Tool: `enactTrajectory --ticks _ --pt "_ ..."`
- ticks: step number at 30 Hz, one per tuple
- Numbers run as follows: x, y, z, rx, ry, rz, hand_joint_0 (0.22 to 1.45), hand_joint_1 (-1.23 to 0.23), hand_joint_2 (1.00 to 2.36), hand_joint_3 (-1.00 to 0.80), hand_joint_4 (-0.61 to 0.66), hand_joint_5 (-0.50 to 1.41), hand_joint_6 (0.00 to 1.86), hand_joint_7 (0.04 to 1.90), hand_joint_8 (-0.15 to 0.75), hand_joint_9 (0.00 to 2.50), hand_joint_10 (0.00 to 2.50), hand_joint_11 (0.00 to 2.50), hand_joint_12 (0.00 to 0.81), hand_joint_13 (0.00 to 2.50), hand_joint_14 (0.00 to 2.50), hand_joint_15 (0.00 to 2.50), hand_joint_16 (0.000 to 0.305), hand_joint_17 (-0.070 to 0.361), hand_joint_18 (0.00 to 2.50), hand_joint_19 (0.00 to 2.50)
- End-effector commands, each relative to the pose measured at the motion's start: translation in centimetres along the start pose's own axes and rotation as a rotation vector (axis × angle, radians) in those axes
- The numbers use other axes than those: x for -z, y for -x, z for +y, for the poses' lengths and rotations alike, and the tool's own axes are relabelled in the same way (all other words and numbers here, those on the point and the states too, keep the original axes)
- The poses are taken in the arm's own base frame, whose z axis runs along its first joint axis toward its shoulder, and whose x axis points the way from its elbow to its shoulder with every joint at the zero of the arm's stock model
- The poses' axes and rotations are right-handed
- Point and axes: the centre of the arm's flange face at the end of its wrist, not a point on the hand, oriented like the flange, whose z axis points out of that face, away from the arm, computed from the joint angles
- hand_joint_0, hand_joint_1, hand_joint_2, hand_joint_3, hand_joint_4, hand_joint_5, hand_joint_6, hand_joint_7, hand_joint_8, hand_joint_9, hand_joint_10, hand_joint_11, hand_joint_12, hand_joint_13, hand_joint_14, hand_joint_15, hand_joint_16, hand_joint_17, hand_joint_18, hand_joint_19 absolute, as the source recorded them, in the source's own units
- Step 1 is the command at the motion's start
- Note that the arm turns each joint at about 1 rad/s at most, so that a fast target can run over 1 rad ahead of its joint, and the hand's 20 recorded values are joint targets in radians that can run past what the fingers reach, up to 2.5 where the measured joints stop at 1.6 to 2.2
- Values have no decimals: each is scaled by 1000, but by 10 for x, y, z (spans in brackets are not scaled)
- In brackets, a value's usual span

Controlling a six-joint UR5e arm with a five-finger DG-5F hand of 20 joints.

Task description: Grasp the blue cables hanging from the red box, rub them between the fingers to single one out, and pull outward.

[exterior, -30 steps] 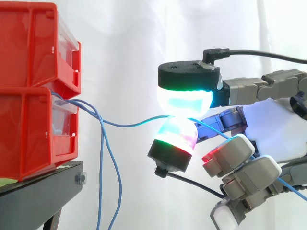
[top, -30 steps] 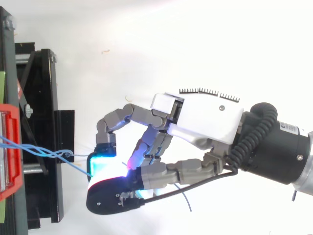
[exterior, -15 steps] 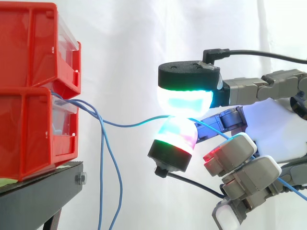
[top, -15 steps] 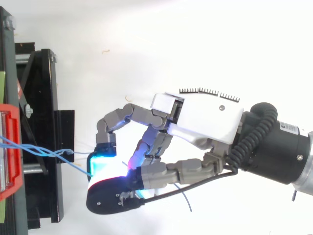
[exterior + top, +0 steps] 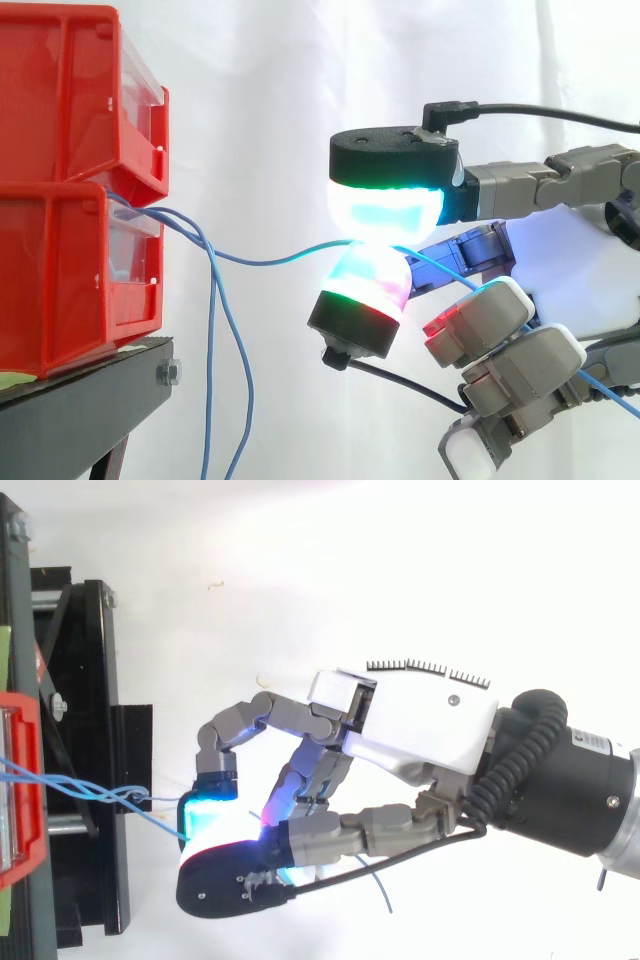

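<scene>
Plastic, glossy and red, is making up the two stacked red bins (image 5: 70, 190) at the left of the side view, each with a clear front panel. They are sitting on a matte black stand (image 5: 90, 400) with a bolt in its edge. The blue cables (image 5: 213, 330) are coming out between the two bins as thin, smooth, round strands. Two are hanging down in loose curves in front of the stand, while one blue cable (image 5: 270, 260) is running nearly level to the right with a slight sag. The hand (image 5: 575, 270) is gripping this blue cable between two thick rounded fingertips (image 5: 385, 212), the upper one glowing cyan and green under a black cap, the lower one magenta and red. It seems to be a single strand there, but the glow is making this hard to confirm. The cable's free end is going down to the right past the other grey fingers, which are curling under the white palm. A white curtain (image 5: 260, 90) with soft folds is hanging behind everything.
</scene>
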Motion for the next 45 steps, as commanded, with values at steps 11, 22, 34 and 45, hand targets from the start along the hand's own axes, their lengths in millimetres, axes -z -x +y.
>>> enactTrajectory --ticks 11,22,34,45 --pt "0 0 0 0 0 0 583 -707 1026 -16 54 -125 902 1182 326 1350 9 1281 356 1363 11 1293 55 124 766 662" --pt "0 0 -1 1 -2 0 583 -703 1026 -15 51 -127 903 1180 323 1347 9 1292 349 1356 12 1282 55 123 753 649" --pt "0 0 0 0 0 0 582 -699 1027 -15 54 -128 903 1178 326 1347 10 1283 357 1358 13 1267 54 121 786 658" --pt "0 0 -1 1 -1 0 583 -699 1028 -17 51 -129 904 1176 316 1340 10 1287 345 1357 13 1276 53 119 778 652"
